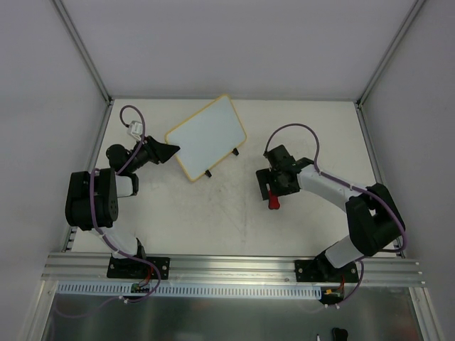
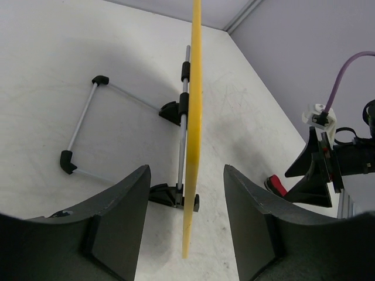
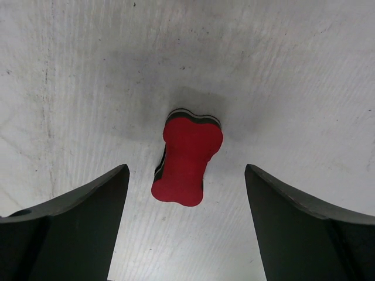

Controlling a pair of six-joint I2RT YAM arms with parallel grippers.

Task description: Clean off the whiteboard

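Observation:
The whiteboard (image 1: pixel 208 136) stands tilted on two black feet at the table's back middle, its white face blank. My left gripper (image 1: pixel 169 151) is open at its left edge. In the left wrist view the board's yellow edge (image 2: pixel 193 117) stands between the two fingers, touching neither. A red bone-shaped eraser (image 1: pixel 274 202) lies flat on the table. My right gripper (image 1: pixel 272 190) is open right above it. In the right wrist view the eraser (image 3: pixel 186 158) lies between and just ahead of the open fingers.
The board's wire stand (image 2: pixel 88 126) rests on the table behind it. Grey enclosure walls (image 1: pixel 227 42) and metal posts bound the white table. An aluminium rail (image 1: pixel 234 266) runs along the near edge.

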